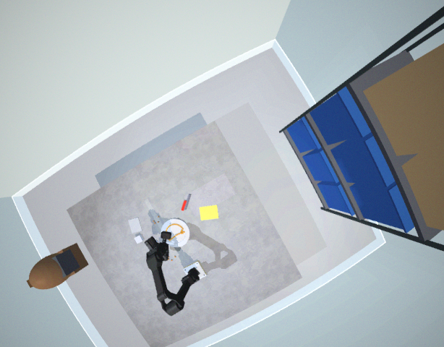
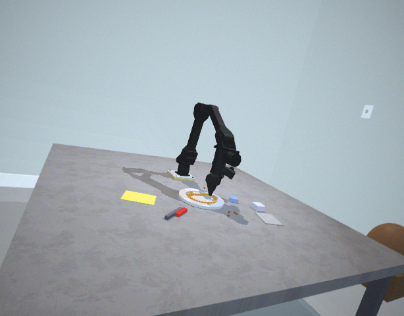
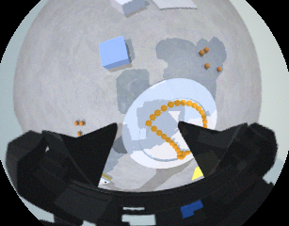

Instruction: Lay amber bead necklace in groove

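Note:
The round white bead board lies flat on the table. The amber bead necklace lies on it as an uneven loop. In the wrist view one curved run follows the groove line at the upper right; another run cuts diagonally across the middle to a small bunch. The groove's lower left shows without beads. Whether the curved beads sit down in the groove is unclear. My gripper is open and empty, low over the board's edge, its right finger hiding some beads.
Small orange beads lie scattered beside the board. A blue block, white block and flat pale plate lie nearby. Across are a yellow sheet and red-and-grey bars.

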`<state>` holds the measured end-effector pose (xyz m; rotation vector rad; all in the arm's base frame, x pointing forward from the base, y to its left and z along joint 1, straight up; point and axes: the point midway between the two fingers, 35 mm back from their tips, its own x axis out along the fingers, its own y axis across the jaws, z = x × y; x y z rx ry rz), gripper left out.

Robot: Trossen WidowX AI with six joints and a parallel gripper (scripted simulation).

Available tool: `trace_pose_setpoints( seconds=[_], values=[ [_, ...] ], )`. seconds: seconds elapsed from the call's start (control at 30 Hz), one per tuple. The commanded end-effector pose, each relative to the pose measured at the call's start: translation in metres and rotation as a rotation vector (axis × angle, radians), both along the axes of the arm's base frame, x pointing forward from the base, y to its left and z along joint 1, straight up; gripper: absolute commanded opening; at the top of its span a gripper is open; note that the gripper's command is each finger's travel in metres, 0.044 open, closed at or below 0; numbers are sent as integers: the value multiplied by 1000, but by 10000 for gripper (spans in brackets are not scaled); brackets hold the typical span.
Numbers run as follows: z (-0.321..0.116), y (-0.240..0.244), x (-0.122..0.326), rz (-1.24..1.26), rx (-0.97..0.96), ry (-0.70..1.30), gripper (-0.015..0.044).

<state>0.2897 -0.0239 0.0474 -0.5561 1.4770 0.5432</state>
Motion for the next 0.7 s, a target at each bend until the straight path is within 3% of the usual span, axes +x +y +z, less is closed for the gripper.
trace_pose_setpoints(
  seconds=[0.0, 0.43, 0.5, 0.67],
  values=[
    [1, 0, 0, -3, -3, -1, 440],
    [1, 0, 0, -3, -3, -1, 440],
    [1, -1, 0, -69, -1, -1, 387],
    [8, -4, 0, -551, 10, -2, 256]
  ],
)
